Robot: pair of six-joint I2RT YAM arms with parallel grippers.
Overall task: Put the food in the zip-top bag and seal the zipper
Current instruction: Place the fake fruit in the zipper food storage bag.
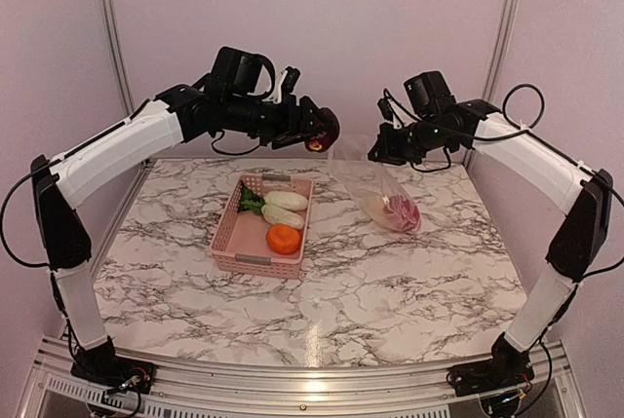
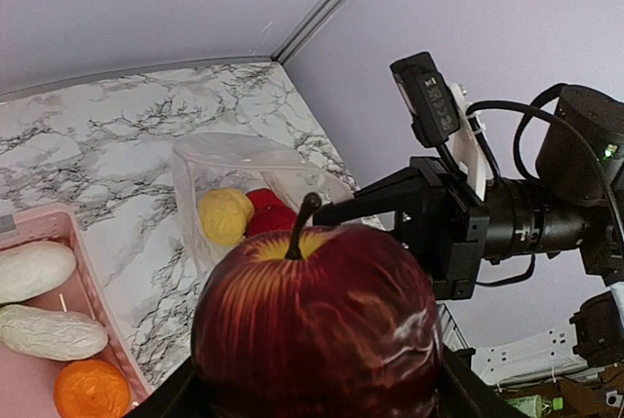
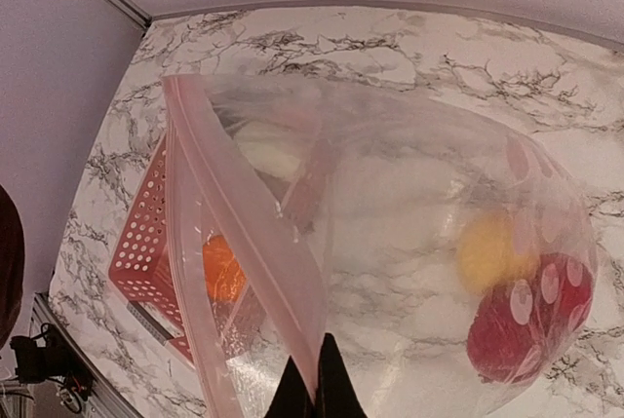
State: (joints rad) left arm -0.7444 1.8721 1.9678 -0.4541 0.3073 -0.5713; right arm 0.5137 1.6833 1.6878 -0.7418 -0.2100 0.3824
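Across the white, grey-veined marble-look surface (image 1: 390, 272), a pink lattice plastic basket (image 1: 255, 264) sits left of centre. Just to its right stands a clear crinkly zip-top bag (image 1: 375, 189), its bottom on the surface and its mouth lifted open. The right arm's fingers (image 3: 333, 389) are clenched on the bag's mouth edge, at the thin pinkish zipper strip (image 3: 244, 233). The left arm's fingers (image 2: 466, 394) grasp a glossy dark red toy apple (image 2: 312, 321), held in the air near the bag's mouth. Inside the bag lie a red piece (image 3: 531, 325) and a yellow piece (image 3: 492, 252), touching. The basket holds two white oblong pieces (image 1: 286, 201), an orange round piece (image 1: 284, 239) and a leafy green piece (image 1: 252, 202).
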